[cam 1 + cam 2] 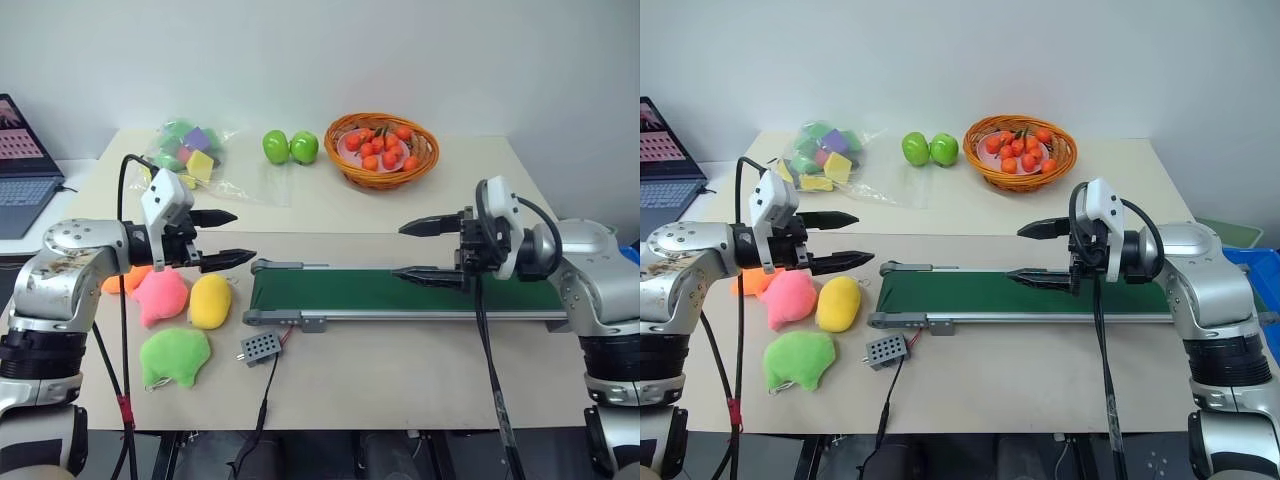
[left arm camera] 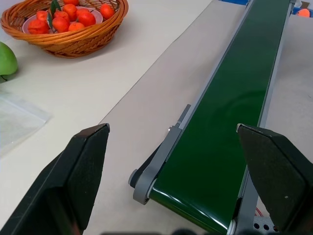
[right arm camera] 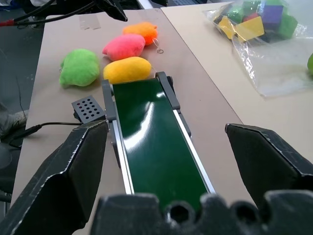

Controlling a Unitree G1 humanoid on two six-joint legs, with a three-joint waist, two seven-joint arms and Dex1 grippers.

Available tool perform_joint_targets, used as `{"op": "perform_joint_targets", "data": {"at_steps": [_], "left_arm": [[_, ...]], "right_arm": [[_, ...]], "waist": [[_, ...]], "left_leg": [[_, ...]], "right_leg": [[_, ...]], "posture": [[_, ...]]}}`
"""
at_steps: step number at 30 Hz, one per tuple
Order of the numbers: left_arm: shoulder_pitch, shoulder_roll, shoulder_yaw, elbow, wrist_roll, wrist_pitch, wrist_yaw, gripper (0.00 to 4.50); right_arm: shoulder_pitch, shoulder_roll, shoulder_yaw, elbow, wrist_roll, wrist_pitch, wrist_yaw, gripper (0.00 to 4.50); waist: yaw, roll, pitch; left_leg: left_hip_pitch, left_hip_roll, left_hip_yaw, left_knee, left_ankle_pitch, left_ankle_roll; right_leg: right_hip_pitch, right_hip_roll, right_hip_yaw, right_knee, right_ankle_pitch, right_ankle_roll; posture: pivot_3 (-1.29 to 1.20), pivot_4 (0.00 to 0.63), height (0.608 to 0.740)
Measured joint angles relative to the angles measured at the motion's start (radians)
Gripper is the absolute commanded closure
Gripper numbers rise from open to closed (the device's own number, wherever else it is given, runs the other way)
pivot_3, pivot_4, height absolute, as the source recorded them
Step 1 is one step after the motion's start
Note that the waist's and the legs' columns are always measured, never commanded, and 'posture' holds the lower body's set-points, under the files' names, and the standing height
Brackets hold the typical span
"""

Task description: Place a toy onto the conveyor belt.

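Not started: your small orange plush toy (image 3: 141,31) lies on the tabletop (image 1: 400,370) | long dark green conveyor belt (image 1: 400,292) bare | left tool (image 1: 225,238) and right tool (image 1: 418,251) both spread, holding nothing.

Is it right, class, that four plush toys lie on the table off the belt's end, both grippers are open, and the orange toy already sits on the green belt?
Not quite. The orange toy is not on the conveyor belt; it lies on the table beside the pink plush, as the right wrist view shows. The rest stands.

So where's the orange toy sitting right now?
The orange toy lies on the table at the robot's left, against the pink plush, beyond the conveyor belt end, partly hidden behind the left gripper.
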Motion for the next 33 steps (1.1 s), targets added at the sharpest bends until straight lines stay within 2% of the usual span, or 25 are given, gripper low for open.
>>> {"op": "perform_joint_targets", "data": {"at_steps": [12,18,25,29,33], "left_arm": [[-0.014,-0.026,0.047,0.084,-0.004,-0.015,0.062,0.06],[0.021,-0.002,0.253,0.25,-0.055,0.123,0.176,0.06],[0.097,0.001,0.375,0.417,0.015,0.036,0.368,0.06],[0.142,0.0,0.478,0.442,-0.055,0.14,0.396,0.06],[0.154,-0.007,0.697,0.521,-0.224,0.334,0.452,0.06]], "right_arm": [[-0.001,0.002,0.002,0.01,-0.002,-0.001,0.004,0.0],[-0.018,0.02,0.014,0.042,-0.013,-0.013,0.014,0.0],[-0.053,0.044,0.043,0.085,-0.035,-0.031,0.041,0.0],[-0.078,0.063,0.055,0.113,-0.048,-0.044,0.054,0.0],[-0.086,0.068,0.07,0.128,-0.065,-0.06,0.073,0.0]], "waist": [[-0.003,0.0,0.0],[-0.007,0.0,0.0],[-0.001,0.0,0.0],[-0.002,0.0,0.0],[-0.003,0.0,0.0]], "left_leg": [[0.0,0.0,0.0,0.0,0.0,0.0],[0.001,0.0,0.0,0.0,0.0,0.0],[0.001,0.0,0.0,-0.001,0.0,0.0],[0.001,0.0,0.0,-0.001,0.0,0.0],[0.001,0.0,0.0,-0.001,0.0,0.0]], "right_leg": [[0.0,0.0,0.0,0.0,0.0,0.0],[0.0,0.0,0.0,0.0,0.0,0.0],[0.0,0.0,-0.001,0.0,0.0,0.0],[0.0,-0.001,-0.001,0.001,0.0,0.0],[0.0,-0.001,-0.001,0.001,0.0,0.0]], "posture": [[0.0,0.15,0.738],[0.0,0.15,0.738],[0.0,0.15,0.738],[0.0,0.15,0.738],[0.0,0.15,0.738]]}}
